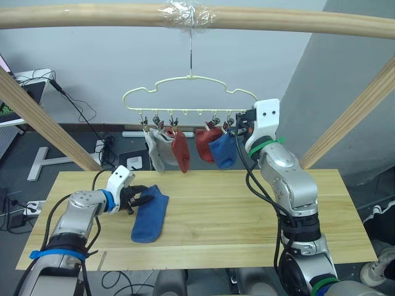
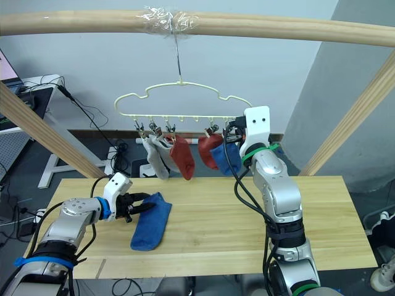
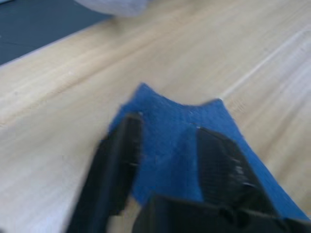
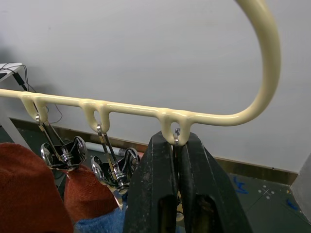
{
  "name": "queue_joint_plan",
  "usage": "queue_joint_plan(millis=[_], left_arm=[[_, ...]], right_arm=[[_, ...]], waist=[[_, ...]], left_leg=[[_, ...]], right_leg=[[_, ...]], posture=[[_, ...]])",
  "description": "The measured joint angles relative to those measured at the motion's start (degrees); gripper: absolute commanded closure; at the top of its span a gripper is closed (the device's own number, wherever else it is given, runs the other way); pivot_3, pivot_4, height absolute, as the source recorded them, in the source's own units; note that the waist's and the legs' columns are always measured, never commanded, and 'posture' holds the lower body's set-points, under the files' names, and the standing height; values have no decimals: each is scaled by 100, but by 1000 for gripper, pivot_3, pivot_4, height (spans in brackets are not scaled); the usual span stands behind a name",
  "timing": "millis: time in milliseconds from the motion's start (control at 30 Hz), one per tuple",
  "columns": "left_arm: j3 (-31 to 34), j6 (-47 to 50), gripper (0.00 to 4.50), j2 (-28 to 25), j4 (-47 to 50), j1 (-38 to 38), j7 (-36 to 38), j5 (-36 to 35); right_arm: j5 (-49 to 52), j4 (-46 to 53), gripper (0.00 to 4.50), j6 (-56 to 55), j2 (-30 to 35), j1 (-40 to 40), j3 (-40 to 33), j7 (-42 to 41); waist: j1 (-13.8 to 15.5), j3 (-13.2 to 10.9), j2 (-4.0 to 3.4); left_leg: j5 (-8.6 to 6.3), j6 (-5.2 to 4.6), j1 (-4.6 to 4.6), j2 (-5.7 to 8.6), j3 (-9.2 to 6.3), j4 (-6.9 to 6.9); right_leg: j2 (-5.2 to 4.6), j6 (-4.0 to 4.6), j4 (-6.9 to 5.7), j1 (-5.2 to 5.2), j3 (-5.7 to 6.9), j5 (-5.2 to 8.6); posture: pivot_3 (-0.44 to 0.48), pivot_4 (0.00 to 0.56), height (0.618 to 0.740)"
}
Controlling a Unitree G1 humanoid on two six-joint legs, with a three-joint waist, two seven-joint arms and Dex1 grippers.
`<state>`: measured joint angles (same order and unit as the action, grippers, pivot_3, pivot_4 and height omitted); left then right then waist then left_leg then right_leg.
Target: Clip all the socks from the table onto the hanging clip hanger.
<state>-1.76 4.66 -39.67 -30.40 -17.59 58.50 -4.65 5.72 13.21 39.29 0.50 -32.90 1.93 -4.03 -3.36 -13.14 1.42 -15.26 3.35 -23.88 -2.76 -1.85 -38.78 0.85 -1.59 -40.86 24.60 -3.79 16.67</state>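
Observation:
One blue sock (image 1: 150, 214) lies flat on the wooden table (image 1: 234, 213), left of centre. My left gripper (image 1: 138, 200) is low at its cuff end, open, with its fingers (image 3: 118, 165) either side of the cuff edge (image 3: 167, 141). The pale clip hanger (image 1: 188, 92) hangs from the top pole. Clipped to it are grey socks (image 1: 158, 152), two rust-red socks (image 1: 180, 152) and a blue sock (image 1: 223, 152). My right gripper (image 4: 176, 150) is raised at the hanger's right end, shut on the end clip (image 4: 177, 137).
A round wooden pole (image 1: 92, 15) spans the top, with slanted poles (image 1: 43, 117) at both sides of the table. Cables and a white stand (image 1: 46, 161) lie on the floor behind the table.

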Motion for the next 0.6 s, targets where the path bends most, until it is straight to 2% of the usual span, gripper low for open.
queue_joint_plan(millis=[133,167,400,600], left_arm=[[45,329,119,-2,434,251,-195,-14],[60,393,25,59,512,287,-310,-9],[19,666,25,415,523,288,-680,2],[-185,465,25,409,355,206,-791,267]], right_arm=[[1,5,4500,0,-1,7,0,16],[2,5,4500,0,-1,8,0,16],[2,5,4500,0,9,9,51,5],[2,6,4500,0,-8,27,112,7]], waist=[[1,-1,-1],[2,-2,-2],[0,-3,-1],[2,-3,-1]], left_leg=[[0,0,1,1,0,0],[0,0,0,1,0,0],[0,0,0,1,1,0],[0,0,2,2,5,0]], right_leg=[[0,0,0,0,-1,0],[0,-1,0,0,-1,0],[1,-1,0,1,-1,0],[-1,-1,-1,1,-5,0]], posture=[[-25,233,705],[-25,233,705],[-35,228,705],[-39,227,705]])
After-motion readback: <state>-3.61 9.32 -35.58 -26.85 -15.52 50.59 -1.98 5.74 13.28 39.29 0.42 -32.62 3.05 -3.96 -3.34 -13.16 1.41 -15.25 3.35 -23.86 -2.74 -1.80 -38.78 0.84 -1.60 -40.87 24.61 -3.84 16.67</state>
